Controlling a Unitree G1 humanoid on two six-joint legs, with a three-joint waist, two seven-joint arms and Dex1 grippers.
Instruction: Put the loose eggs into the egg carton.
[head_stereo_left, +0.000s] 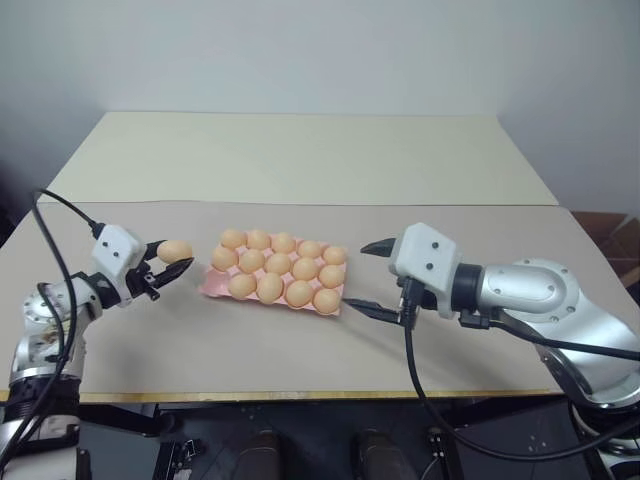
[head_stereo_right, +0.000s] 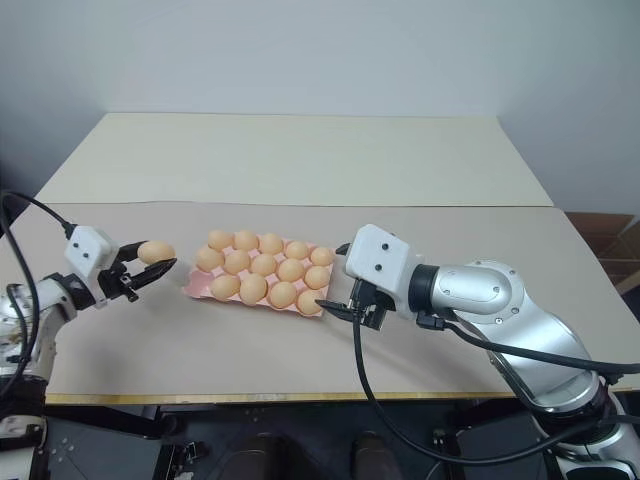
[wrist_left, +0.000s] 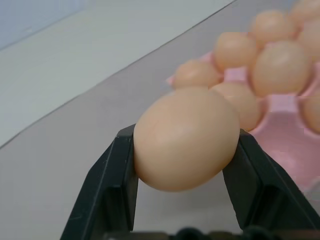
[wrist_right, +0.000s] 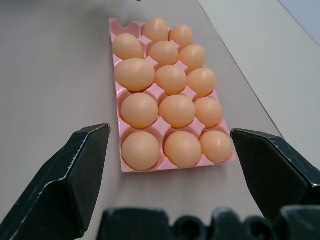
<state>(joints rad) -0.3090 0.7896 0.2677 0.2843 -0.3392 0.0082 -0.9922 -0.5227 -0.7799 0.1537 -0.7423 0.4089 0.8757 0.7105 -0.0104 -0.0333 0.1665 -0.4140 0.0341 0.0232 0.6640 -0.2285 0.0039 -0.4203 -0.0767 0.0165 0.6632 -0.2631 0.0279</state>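
Left gripper clamped on an egg, held above the table just left of the carton. Right gripper wide open, empty. Last egg in transit; the one free cup sits at a far corner. Next: carry over, lower, release.

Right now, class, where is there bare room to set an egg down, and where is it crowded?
Free: one empty corner cup of the egg carton, nearest the left gripper holding an egg; bare table behind the carton. Crowded: the other fourteen cups.
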